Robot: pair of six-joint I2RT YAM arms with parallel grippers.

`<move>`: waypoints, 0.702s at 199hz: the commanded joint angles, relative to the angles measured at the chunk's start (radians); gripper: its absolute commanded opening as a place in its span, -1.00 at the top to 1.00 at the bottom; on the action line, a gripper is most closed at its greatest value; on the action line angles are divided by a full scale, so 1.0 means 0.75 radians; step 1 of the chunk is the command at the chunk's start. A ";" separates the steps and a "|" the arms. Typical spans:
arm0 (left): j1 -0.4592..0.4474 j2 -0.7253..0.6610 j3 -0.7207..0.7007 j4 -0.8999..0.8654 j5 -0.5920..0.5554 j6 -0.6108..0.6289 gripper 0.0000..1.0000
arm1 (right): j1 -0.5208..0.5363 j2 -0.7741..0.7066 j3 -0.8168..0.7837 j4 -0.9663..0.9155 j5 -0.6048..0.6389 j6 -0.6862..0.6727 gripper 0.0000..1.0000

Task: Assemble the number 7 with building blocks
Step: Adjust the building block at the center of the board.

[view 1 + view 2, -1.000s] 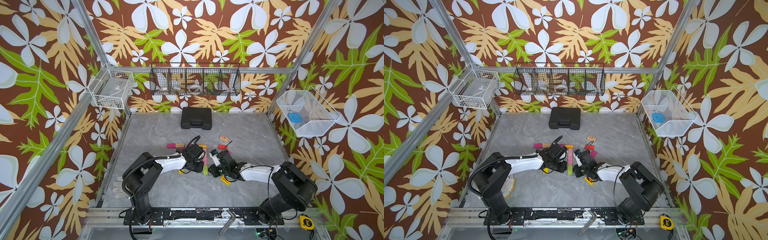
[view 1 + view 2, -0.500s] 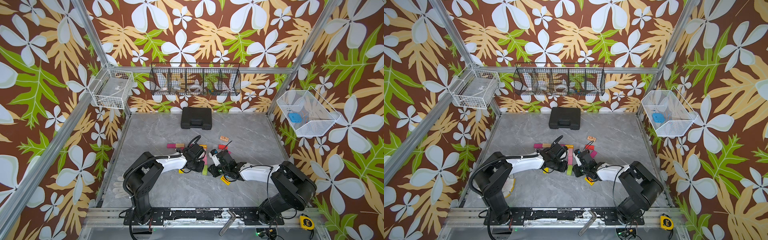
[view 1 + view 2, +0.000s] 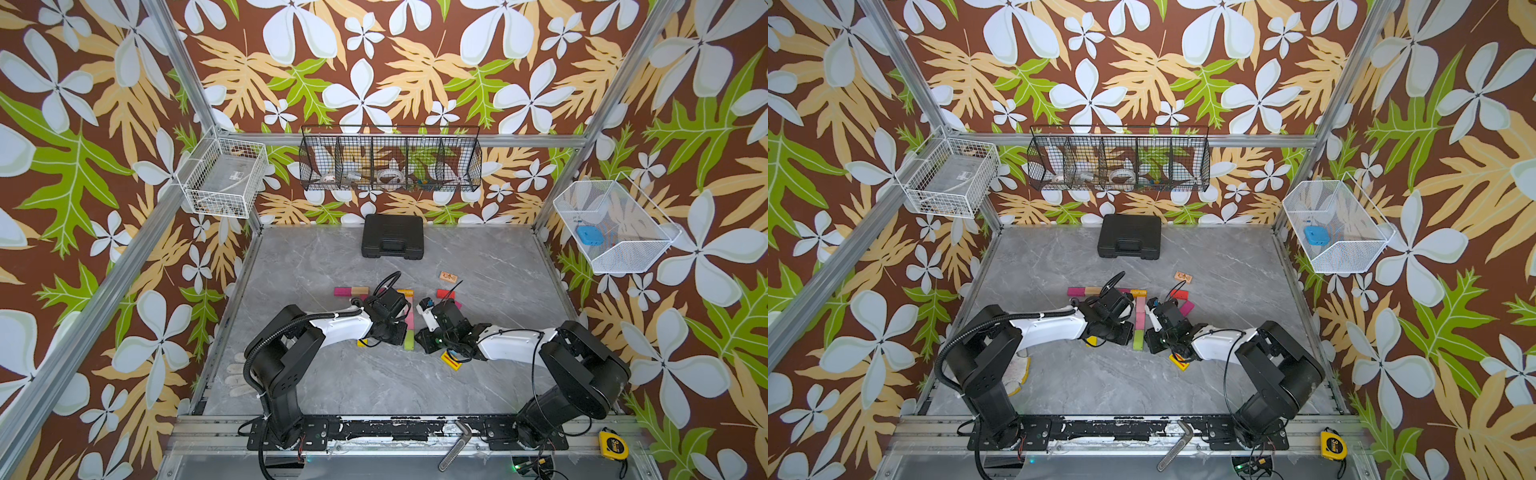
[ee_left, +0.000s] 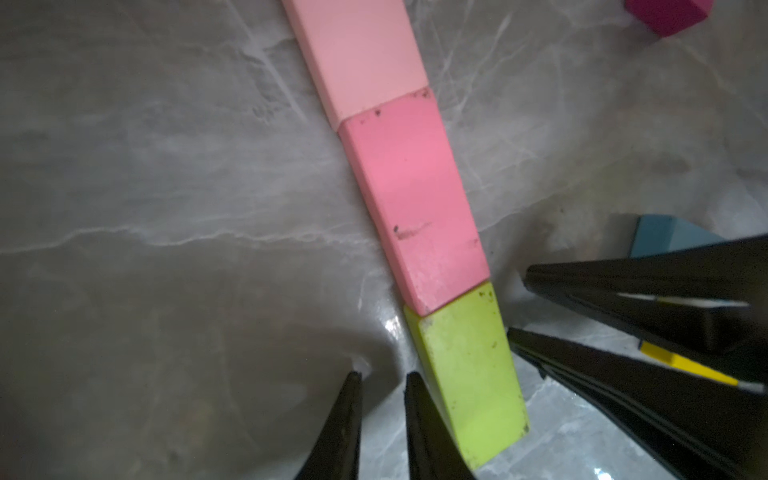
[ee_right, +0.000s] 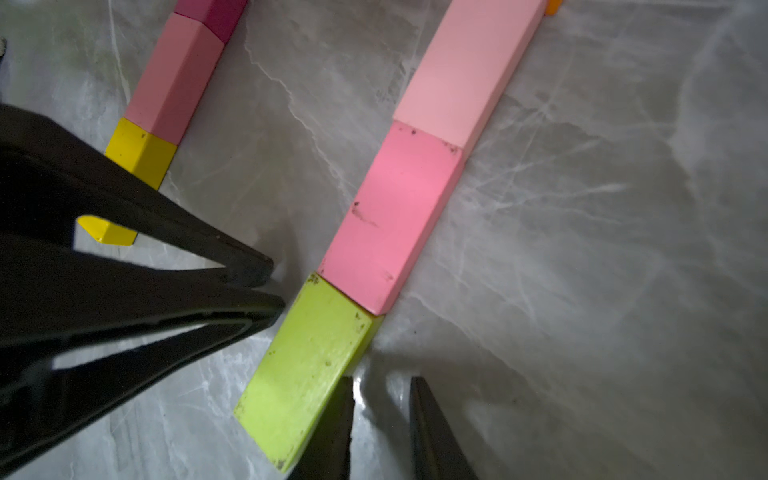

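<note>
- I am at the foot of the 7's stem. The green block (image 4: 469, 374) lies flat on the table (image 3: 332, 386), end to end with the pink block (image 4: 415, 199). The light pink block (image 4: 357, 50) runs on toward the top bar (image 3: 351, 290).
- My left gripper (image 4: 382, 374) has its fingers drawn close with nothing between them, and one finger (image 4: 422, 428) leans on the green block's long side.
- My right gripper (image 5: 380, 380) is partly shut too, empty, and seems to touch the opposite long side.
- I judge this as squaring up, since the green block sits a little skewed against the pink one.
- The next move calls for a small, even squeeze from both sides, then a lift straight up so nothing drags.
- Room is tight sideways: a yellow block (image 5: 141, 149) heads a loose row near my left fingers.
- A yellow striped block (image 3: 451, 361) lies under my right arm. The table beyond the green end is open.
</note>
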 commanded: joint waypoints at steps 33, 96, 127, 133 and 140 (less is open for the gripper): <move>0.000 -0.011 -0.004 -0.028 -0.014 0.010 0.55 | 0.000 -0.045 -0.048 -0.115 0.073 -0.004 0.50; 0.000 -0.019 -0.024 -0.012 -0.012 0.011 0.55 | 0.027 -0.228 -0.194 -0.054 -0.050 -0.103 0.31; 0.000 -0.015 -0.032 0.011 0.007 0.006 0.55 | 0.092 -0.232 -0.192 -0.037 -0.028 -0.125 0.18; 0.000 -0.014 -0.032 0.012 0.010 0.006 0.55 | 0.099 -0.228 -0.193 -0.022 -0.022 -0.119 0.18; 0.000 -0.014 -0.035 0.013 0.010 0.006 0.55 | 0.104 -0.224 -0.200 -0.001 -0.018 -0.111 0.17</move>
